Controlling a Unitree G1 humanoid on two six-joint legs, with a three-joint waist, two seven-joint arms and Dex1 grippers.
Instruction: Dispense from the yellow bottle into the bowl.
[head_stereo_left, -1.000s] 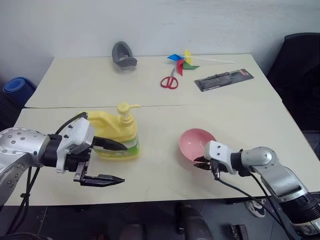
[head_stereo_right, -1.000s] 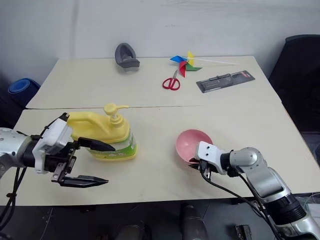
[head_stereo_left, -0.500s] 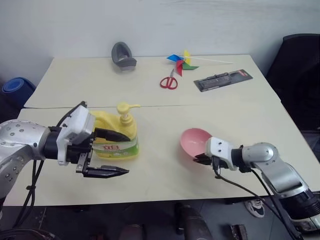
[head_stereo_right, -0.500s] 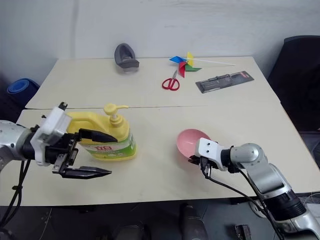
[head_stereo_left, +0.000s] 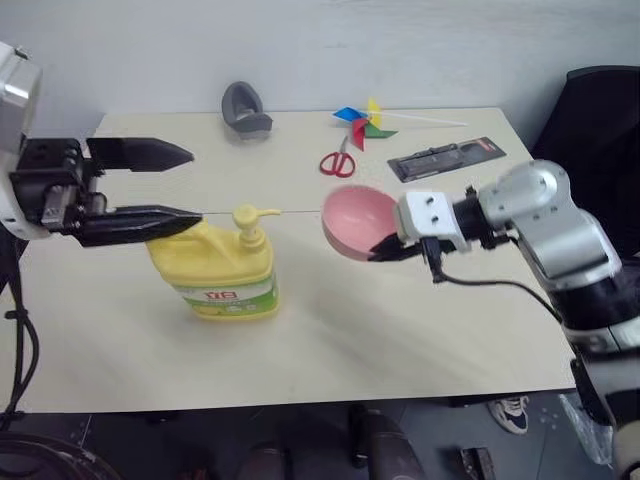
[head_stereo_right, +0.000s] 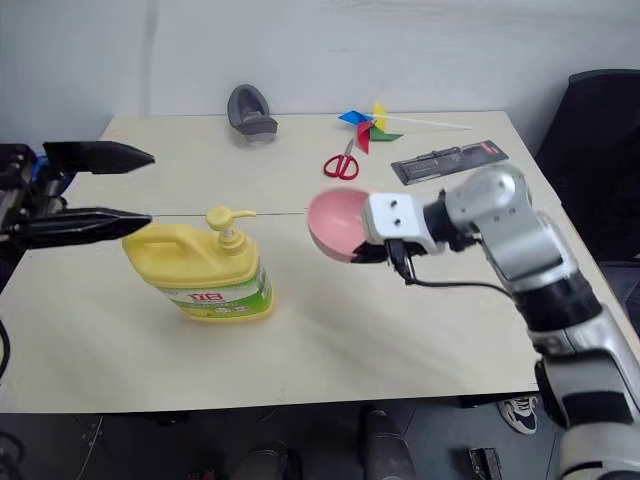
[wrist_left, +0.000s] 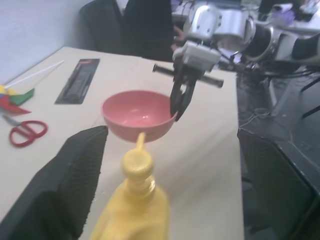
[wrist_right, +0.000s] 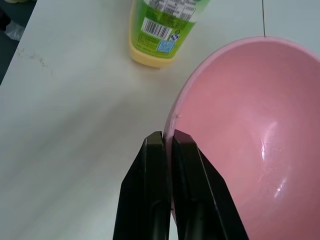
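Observation:
The yellow bottle (head_stereo_left: 225, 272) stands upright on the near table, its pump nozzle (head_stereo_left: 252, 215) pointing right. My left gripper (head_stereo_left: 196, 184) hangs open at the bottle's left, one finger above it and one level with its handle, touching nothing. My right gripper (head_stereo_left: 385, 250) is shut on the rim of the pink bowl (head_stereo_left: 352, 222) and holds it tilted in the air, just right of the nozzle. The right wrist view shows both fingers (wrist_right: 155, 165) pinching the bowl's edge (wrist_right: 250, 125), with the bottle's base (wrist_right: 162, 30) beyond. In the left wrist view the bowl (wrist_left: 137, 117) sits behind the pump.
On the far table lie red scissors (head_stereo_left: 338, 162), a coloured pinwheel (head_stereo_left: 362, 122), a black flat package (head_stereo_left: 447, 160) and a grey holder (head_stereo_left: 246, 110). A black chair (head_stereo_left: 600, 130) stands at the right. A seam (head_stereo_left: 300, 211) separates the two tables.
My right gripper lifted the bowl off the table and carried it left toward the pump. My left gripper rose from beside the bottle's base to its top, still open.

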